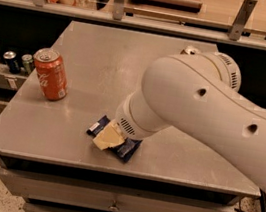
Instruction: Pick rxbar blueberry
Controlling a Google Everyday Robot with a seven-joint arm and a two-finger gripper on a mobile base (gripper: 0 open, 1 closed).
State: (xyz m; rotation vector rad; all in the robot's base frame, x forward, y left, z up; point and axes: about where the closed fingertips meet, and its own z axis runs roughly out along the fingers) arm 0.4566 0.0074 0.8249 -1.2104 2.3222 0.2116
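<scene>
The rxbar blueberry [126, 149] is a flat dark-blue wrapped bar lying near the front edge of the grey table [95, 61]. My gripper [109, 137] is down on the bar's middle and covers most of it. Only the bar's two ends show, to the left and right of the cream-coloured gripper tip. The big white arm [207, 115] reaches in from the right and hides the right half of the table.
A red soda can [50, 74] stands upright on the table's left side. The top of another can [190, 50] peeks out behind the arm. Two small cans [19, 62] sit on a lower shelf to the left. A railing and counter run along the back.
</scene>
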